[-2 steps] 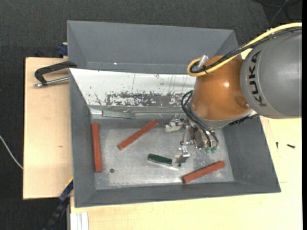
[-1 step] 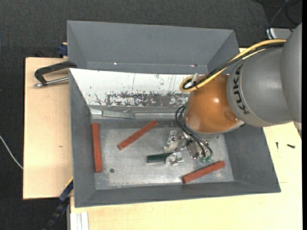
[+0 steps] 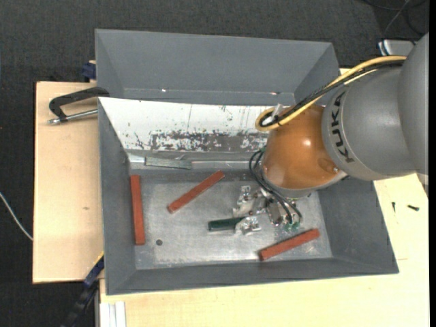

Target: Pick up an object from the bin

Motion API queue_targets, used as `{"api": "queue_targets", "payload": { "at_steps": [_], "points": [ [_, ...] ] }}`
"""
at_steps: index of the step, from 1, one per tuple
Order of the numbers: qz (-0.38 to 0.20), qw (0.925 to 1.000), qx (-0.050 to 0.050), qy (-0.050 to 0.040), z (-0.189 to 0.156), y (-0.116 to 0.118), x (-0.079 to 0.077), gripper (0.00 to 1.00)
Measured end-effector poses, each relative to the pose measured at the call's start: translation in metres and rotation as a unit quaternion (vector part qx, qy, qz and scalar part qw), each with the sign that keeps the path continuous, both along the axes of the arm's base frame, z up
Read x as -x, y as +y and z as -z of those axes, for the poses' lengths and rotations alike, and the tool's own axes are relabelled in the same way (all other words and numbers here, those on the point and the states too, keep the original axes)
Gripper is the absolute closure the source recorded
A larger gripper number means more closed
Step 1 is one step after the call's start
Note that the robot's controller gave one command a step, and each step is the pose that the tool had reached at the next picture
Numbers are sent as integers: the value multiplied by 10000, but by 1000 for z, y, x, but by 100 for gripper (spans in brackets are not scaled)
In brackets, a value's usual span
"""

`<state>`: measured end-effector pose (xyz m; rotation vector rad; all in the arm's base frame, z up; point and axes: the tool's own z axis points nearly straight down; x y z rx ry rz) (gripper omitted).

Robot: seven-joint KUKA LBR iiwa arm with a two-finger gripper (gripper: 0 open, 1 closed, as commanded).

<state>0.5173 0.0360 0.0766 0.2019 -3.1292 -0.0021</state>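
Note:
My gripper point(image 3: 249, 216) reaches down to the bin floor right of centre, its metal fingers low over the floor. A small dark green piece point(image 3: 221, 225) lies right at the fingertips, just to their left; whether it is between the fingers I cannot tell. A red stick point(image 3: 289, 244) lies slanted on the floor just below and right of the gripper. Another red stick point(image 3: 196, 191) lies slanted up and to the left of it.
A third red stick point(image 3: 137, 210) lies lengthwise along the bin's left wall. A small dark dot point(image 3: 159, 243) sits on the floor near the front left. The arm's orange cover and cables hang over the bin's right back part.

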Motion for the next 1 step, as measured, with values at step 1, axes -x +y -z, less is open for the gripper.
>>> {"api": "queue_targets", "payload": {
  "at_steps": [1],
  "points": [
    [-236, 9997, -1, -66, -153, -5, 10, 100]
  ]
}}
